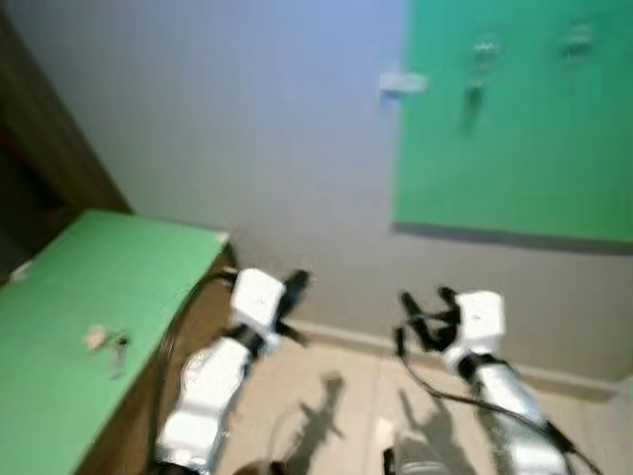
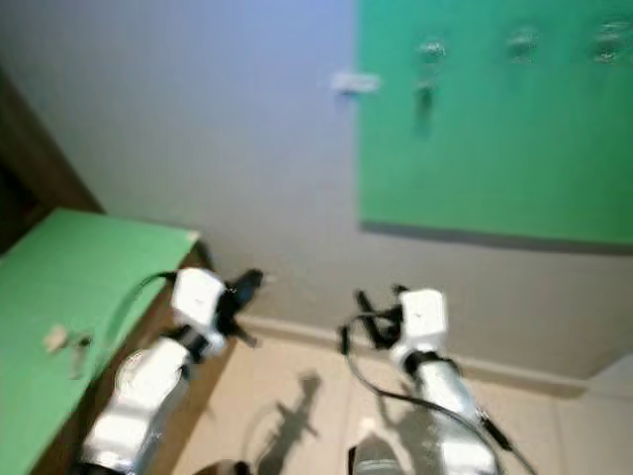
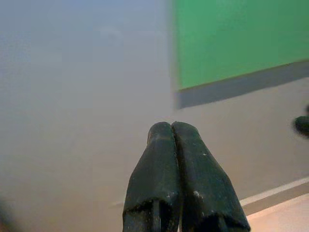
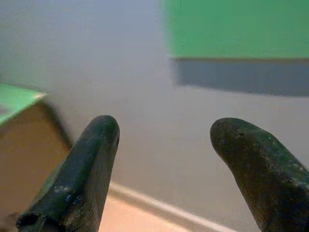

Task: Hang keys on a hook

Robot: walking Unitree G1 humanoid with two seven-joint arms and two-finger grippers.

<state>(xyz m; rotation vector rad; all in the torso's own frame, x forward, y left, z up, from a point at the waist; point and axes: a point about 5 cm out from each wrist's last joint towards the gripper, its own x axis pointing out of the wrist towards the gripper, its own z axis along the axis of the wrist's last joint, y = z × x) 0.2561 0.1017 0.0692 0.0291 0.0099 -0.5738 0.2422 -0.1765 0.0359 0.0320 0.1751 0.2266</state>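
One keys [image 1: 107, 346] bunch on green table [image 1: 59, 327]; no legible writing.

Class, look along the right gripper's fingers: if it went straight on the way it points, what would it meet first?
Most likely the bare grey wall, below the green board. The right gripper is open and nothing lies between; depth is unclear.

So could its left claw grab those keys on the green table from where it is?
Probably, after swinging over. The keys lie in the open on the green table to the robot's left, nothing covering them. The left claw is shut and held out past the table's edge toward the wall, so it must open first.
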